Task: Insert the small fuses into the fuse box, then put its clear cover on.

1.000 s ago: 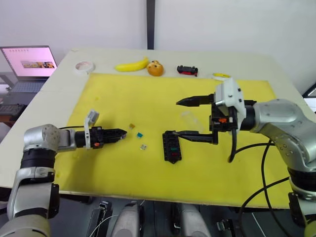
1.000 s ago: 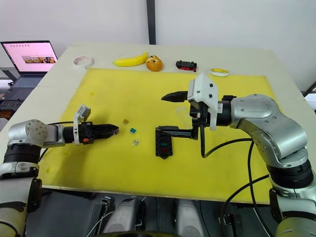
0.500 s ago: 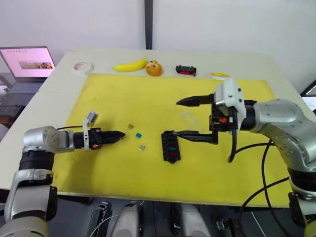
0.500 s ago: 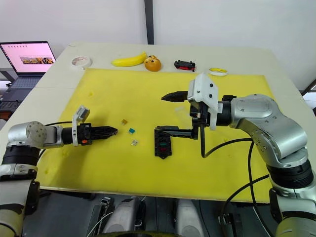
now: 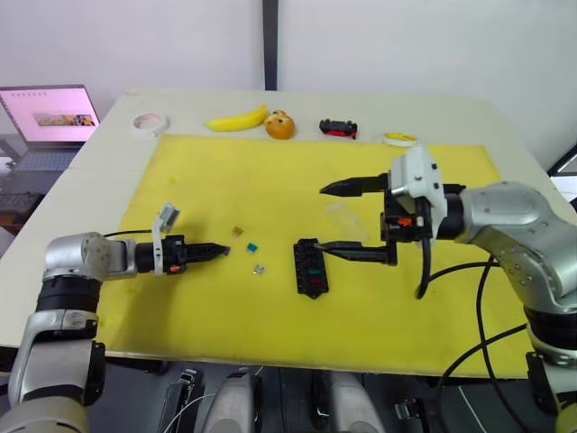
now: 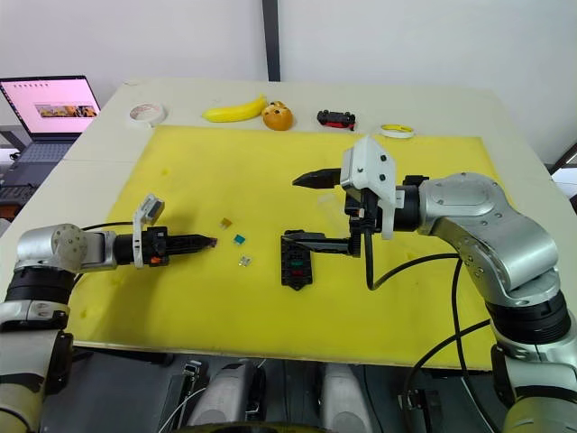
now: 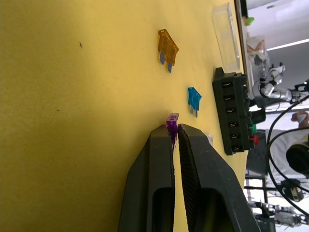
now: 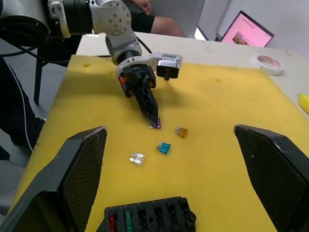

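On the yellow mat [image 5: 270, 171] that covers the desk [image 5: 469, 117], the left claw [image 7: 174, 131] lies low with its two black fingers pressed together on a purple fuse [image 7: 172, 123], whose body sticks out just past the fingertips. Near the claw's tip, toward two o'clock in the head views, lies the brown fuse [image 5: 240, 231]; the teal fuse [image 5: 254, 244] sits a little beyond at three o'clock, and the grey-white fuse [image 5: 260, 268] lies at four o'clock from the tip. All three rest flat on the mat, apart from one another. The fuse box [image 5: 311, 268] stands near the mat's middle, at three o'clock from these loose fuses, with a red fuse [image 8: 112, 224] and a green fuse [image 8: 127, 221] already seated in two neighbouring slots at one end; the remaining slots look empty. The right claw [image 5: 332, 217] hangs wide open, one finger above the mat and the other also held well above it, appearing over the box's far end in the head views. The clear cover [image 5: 345, 219] lies on the mat between those spread fingers, at one o'clock from the box. Along the desk's far edge, at twelve o'clock, sit a tape roll [image 5: 150, 122], a banana [image 5: 236, 118], an orange [image 5: 281, 124] and a toy car [image 5: 340, 128].
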